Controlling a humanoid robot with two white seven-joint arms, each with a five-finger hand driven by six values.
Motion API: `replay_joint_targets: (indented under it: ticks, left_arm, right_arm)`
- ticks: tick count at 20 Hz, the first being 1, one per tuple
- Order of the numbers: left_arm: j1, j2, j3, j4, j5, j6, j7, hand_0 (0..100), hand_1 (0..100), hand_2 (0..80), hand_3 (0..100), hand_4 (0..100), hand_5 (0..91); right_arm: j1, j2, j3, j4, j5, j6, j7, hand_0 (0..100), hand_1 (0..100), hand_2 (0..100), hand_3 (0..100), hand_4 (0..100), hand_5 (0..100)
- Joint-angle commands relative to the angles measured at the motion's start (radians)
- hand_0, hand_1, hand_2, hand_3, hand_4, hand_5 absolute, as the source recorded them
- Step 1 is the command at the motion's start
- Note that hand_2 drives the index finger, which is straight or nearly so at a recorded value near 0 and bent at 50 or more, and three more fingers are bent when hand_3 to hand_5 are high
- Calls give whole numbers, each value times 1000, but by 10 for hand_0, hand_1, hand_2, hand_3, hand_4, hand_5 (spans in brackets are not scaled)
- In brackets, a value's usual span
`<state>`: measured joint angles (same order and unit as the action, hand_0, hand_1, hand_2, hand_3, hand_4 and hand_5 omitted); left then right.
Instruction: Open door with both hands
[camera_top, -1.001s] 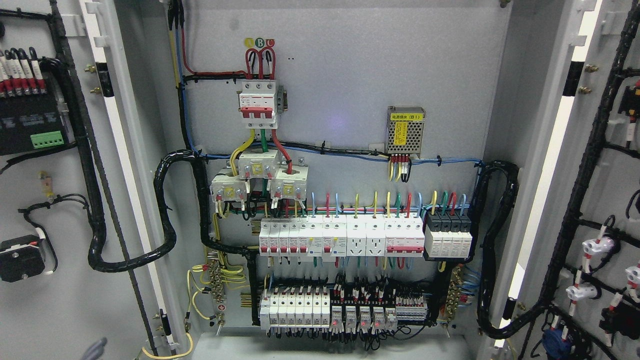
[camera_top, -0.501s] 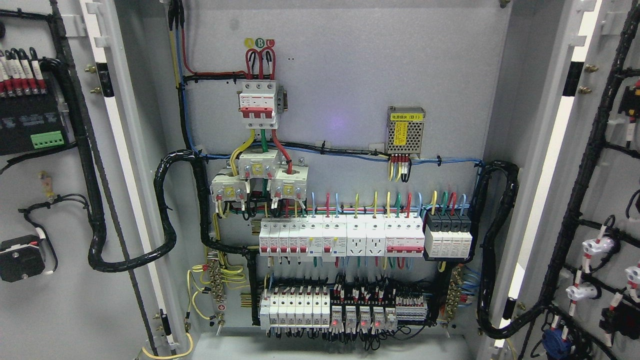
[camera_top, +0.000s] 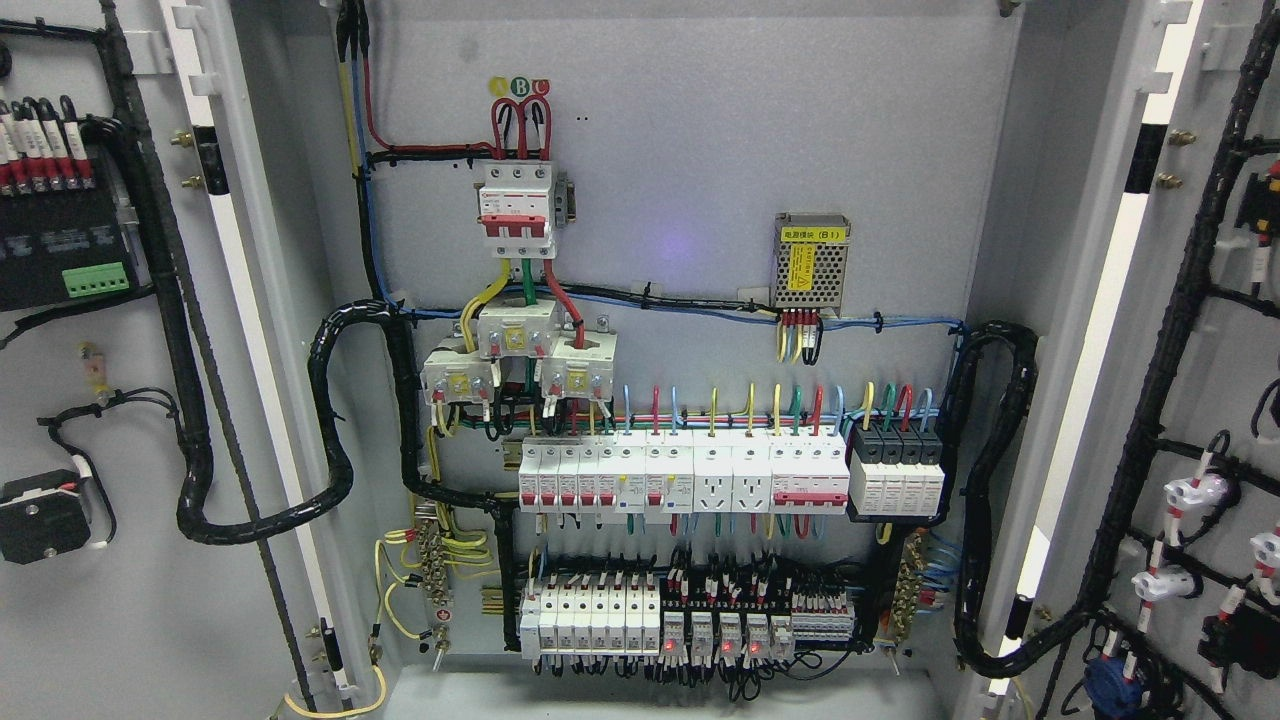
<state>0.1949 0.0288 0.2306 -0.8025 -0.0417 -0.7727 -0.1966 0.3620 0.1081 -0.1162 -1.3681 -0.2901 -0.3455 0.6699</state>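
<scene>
The electrical cabinet stands with both doors swung wide open. The left door (camera_top: 90, 600) shows its grey inner face at the picture's left, with a black module and a cable loom on it. The right door (camera_top: 1215, 330) shows its inner face at the right, with black looms and white connectors. Between them the grey back panel (camera_top: 700, 150) carries a red and white main breaker (camera_top: 515, 205), rows of breakers (camera_top: 680, 475) and relays with red lights (camera_top: 725, 635). Neither of my hands shows in the head view.
A thick black cable loop (camera_top: 330, 430) runs from the left door to the panel, and another (camera_top: 990, 480) at the right. A perforated metal power supply (camera_top: 811, 260) sits at the upper right of the panel. The cabinet floor (camera_top: 660, 695) lies at the bottom edge.
A blurred grey shape at the bottom left edge one second ago has dropped out of view. The doors and the panel have not moved.
</scene>
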Motion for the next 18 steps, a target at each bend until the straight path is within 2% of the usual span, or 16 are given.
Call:
replay_joint_targets:
  ticks: [1,3,4,6,8,10,13,18]
  left_arm:
    - [-68,-32,42,827,28,17,-3,0,0,0,0,0,0]
    - [-68,-33,67,829,29,229,-1,0,0,0,0,0,0]
    - [-66,-32,69,829,31,301,-1,0,0,0,0,0,0]
    - [-64,-26,69,832,31,377,-1,0,0,0,0,0,0]
    - [-60,-10,70,838,31,430,-3,0,0,0,0,0,0]
    - [-58,-1,69,839,29,511,-3,0,0,0,0,0,0]
    - [-58,3,64,839,22,613,-3,0,0,0,0,0,0]
    - [-58,-3,58,839,14,728,-3,0,0,0,0,0,0]
  right_arm:
    - [-185,-21,101,965,26,-1,-38,0,0,0,0,0,0]
    - [-251,-33,105,1123,61,0,-131,0,0,0,0,0,0]
    - [-274,-34,105,1180,98,2,-180,0,0,0,0,0,0]
    - [-291,-37,104,1239,178,17,-269,0,0,0,0,0,0]
    - [-287,-38,105,1247,222,71,-350,0,0,0,0,0,0]
    - [-278,-39,107,1252,271,178,-406,0,0,0,0,0,0]
    - [-273,-39,105,1253,383,313,-458,0,0,0,0,0,0]
    - [-275,-31,105,1255,399,402,-619,0,0,0,0,0,0]
